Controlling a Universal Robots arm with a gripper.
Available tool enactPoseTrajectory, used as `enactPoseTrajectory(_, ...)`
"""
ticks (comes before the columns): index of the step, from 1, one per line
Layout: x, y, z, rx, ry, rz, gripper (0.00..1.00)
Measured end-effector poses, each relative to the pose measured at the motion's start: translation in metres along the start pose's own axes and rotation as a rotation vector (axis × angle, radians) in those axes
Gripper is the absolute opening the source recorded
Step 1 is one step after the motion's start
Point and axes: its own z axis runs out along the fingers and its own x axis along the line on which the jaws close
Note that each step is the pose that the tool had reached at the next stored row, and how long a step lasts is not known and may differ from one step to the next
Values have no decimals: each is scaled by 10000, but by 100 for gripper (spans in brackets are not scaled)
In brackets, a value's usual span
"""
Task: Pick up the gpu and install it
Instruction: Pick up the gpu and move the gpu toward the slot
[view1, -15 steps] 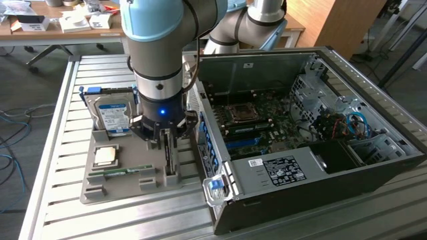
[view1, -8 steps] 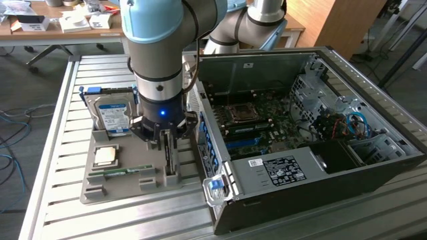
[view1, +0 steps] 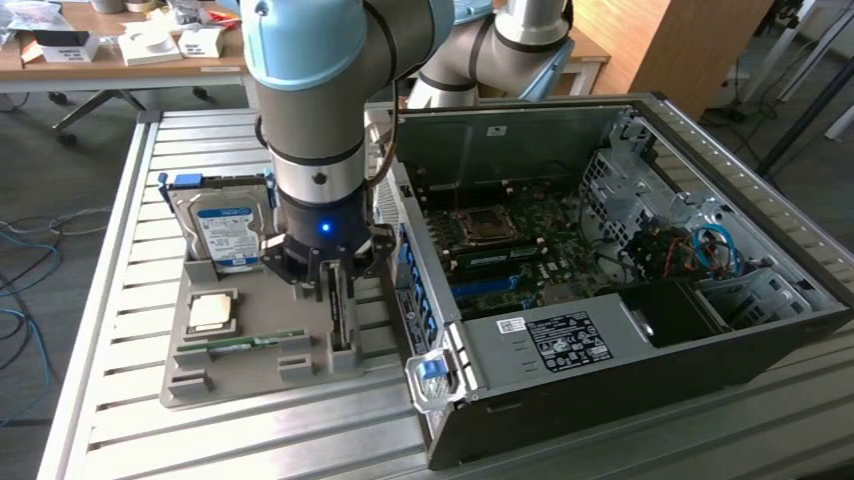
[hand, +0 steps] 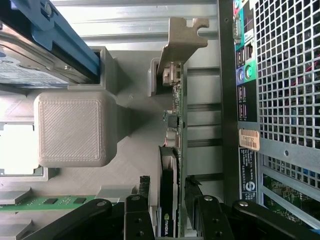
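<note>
Two black fingers (hand: 142, 205) of the gripper (hand: 167, 181) stand spread apart, one on each side of the gpu (hand: 170, 150). The card stands on its long edge in a slot of a grey tray (hand: 75, 175). A thin gap seems to show on each side of the card, though whether the pads touch it is hard to make out. The card's metal bracket (hand: 182, 40) sits at its far end (edge-on, the card looks very slim).

In the exterior view the arm (view1: 314, 100) comes straight down, wrist vertical. The gripper (view1: 334, 290) is low over the tray (view1: 200, 385) and covers the upper part of the gpu (view1: 342, 328). The card's lower edge is sunk in the slot.

Toward the exterior view's left, a memory stick (view1: 247, 343) stands on its long edge on the tray. Farther back a hard drive (view1: 224, 232) stands propped up. Just beside the tray, on the exterior view's right, an open computer case (view1: 641, 400) lies on its side. The arm's upper links are cut off at the top of the exterior view.
</note>
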Motion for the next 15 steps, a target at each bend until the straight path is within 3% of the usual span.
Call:
enactPoseTrajectory(11,0,0,2,-1,-2,0,42)
enactPoseTrajectory(15,0,0,3,-2,-1,0,33)
